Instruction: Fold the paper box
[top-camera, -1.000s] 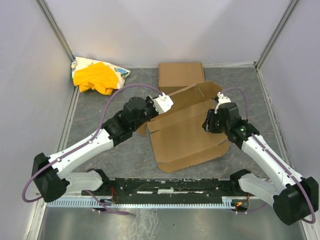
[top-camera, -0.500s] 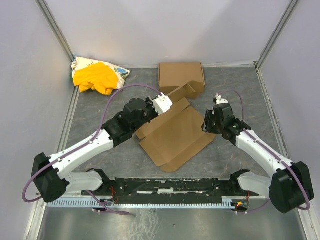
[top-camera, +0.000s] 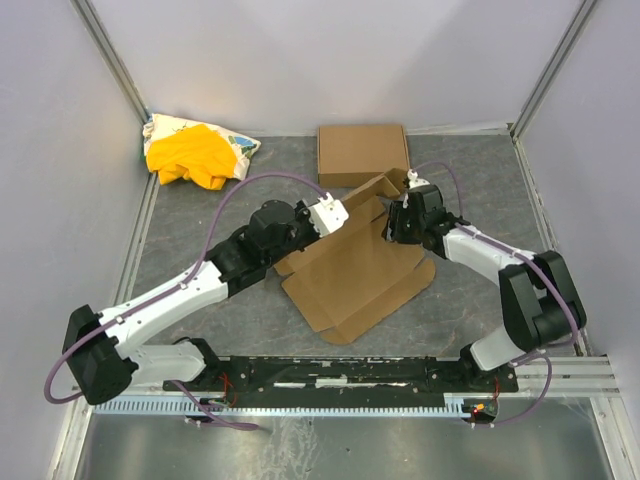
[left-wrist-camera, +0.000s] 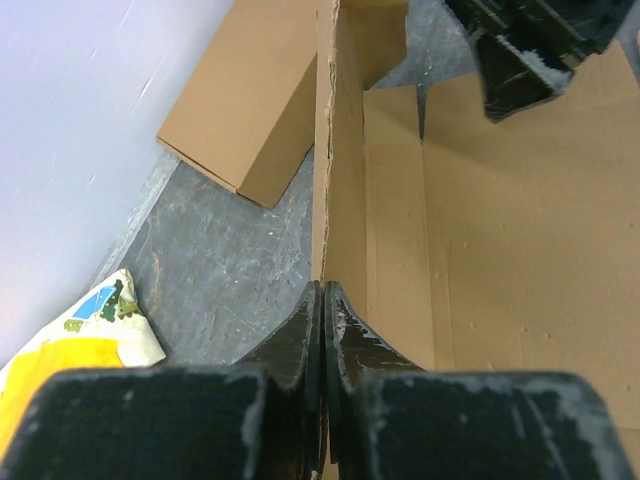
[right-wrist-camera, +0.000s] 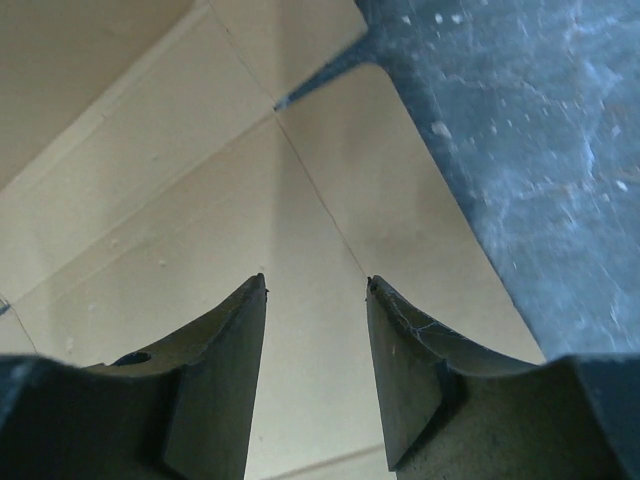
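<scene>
The paper box (top-camera: 355, 272) is an unfolded brown cardboard sheet lying mid-table, with one flap raised along its far left edge. My left gripper (top-camera: 342, 211) is shut on that flap. In the left wrist view the flap (left-wrist-camera: 327, 170) stands on edge, running straight out from the closed jaws (left-wrist-camera: 323, 292). My right gripper (top-camera: 392, 227) is open and empty, hovering just over the sheet's far right part. In the right wrist view its fingers (right-wrist-camera: 316, 285) are spread above the bare cardboard (right-wrist-camera: 180, 200), near a crease and a notch.
A second flat brown box (top-camera: 362, 153) lies at the back, also seen in the left wrist view (left-wrist-camera: 265, 100). A yellow cloth bundle (top-camera: 195, 152) sits in the back left corner. Grey walls close in the table (top-camera: 200, 230) on three sides.
The sheet has dropped from a raised, tilted pose to lying flatter and has shifted left. My right gripper has moved left and toward the back over it. My left gripper has kept its hold.
</scene>
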